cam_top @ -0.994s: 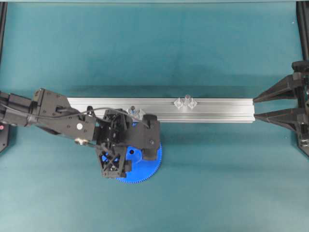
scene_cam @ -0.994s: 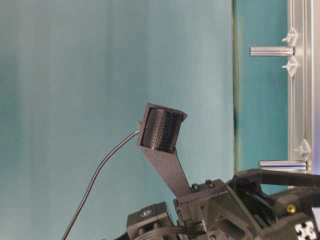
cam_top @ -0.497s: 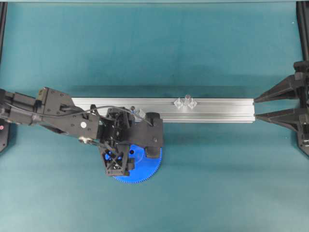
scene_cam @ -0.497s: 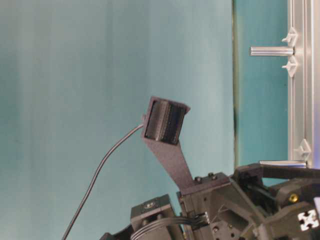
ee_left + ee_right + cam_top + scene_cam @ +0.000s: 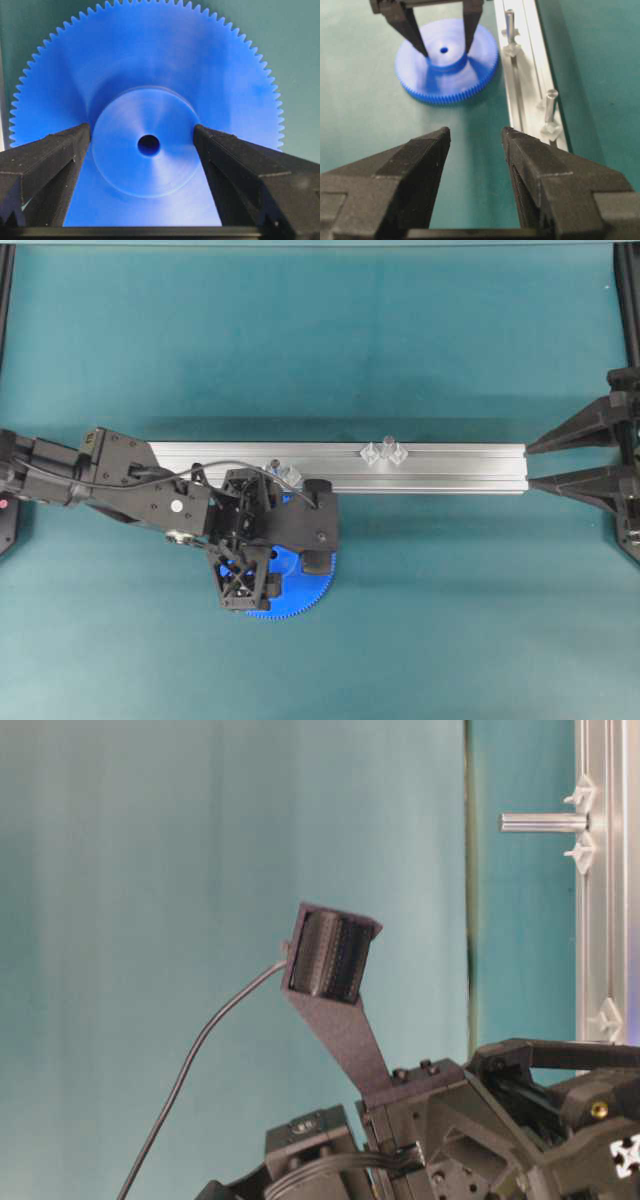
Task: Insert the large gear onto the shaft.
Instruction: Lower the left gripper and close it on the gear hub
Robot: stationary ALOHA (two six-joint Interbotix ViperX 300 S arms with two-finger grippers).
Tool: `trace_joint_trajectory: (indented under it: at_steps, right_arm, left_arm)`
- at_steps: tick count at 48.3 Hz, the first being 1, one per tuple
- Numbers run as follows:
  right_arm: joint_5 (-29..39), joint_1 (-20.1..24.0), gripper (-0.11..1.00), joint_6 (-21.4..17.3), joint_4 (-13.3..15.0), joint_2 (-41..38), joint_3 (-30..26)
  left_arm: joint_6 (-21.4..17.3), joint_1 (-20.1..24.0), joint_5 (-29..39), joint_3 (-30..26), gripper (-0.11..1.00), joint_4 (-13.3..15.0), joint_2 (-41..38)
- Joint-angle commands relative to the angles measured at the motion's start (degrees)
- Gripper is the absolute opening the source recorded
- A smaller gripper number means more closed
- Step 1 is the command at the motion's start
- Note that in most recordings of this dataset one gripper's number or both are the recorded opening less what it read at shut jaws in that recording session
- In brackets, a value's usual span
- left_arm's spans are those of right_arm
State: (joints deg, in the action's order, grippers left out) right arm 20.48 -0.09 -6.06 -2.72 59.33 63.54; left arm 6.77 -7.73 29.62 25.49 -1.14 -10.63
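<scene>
Pick-up step: left gripper (image 5: pixel 142 145) wide open, holding nothing, straddling raised hub of big bright-blue toothed plastic gear (image 5: pixel 145 95). Next: close on hub, lift toward thin grey metal shaft (image 5: pixel 509 22) beside gear.

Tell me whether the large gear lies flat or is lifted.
Flat on the table: the large gear rests on the green mat, hub up, with the left gripper open around its hub.

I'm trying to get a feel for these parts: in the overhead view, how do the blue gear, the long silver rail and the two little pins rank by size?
1. The silver rail, longest by far.
2. The large gear, partly hidden under the left gripper.
3. The two pins, tiny and too alike to rank.
</scene>
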Motion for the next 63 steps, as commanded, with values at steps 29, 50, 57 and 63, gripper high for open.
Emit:
trace_joint_trajectory:
  at_steps: [29, 50, 57, 63]
  right_arm:
    - [-0.6, 0.5, 0.57, -2.4, -0.4, -0.3, -0.3]
    - [-0.6, 0.5, 0.57, -2.4, -0.4, -0.3, -0.3]
    - [-0.6, 0.5, 0.57, -2.4, -0.3, -0.3, -0.1]
    - [-0.6, 0.5, 0.57, -2.4, -0.2, -0.1, 0.0]
  left_arm:
    - [-0.4, -1.1, 3.3, 0.1, 0.92, -0.1, 0.5]
    - [-2.1, -1.7, 4.2, -0.1, 0.92, -0.1, 0.3]
    - [-2.1, -1.8, 4.1, 0.1, 0.92, 0.0, 0.0]
    - [-2.2, -1.8, 4.1, 0.0, 0.92, 0.0, -0.4]
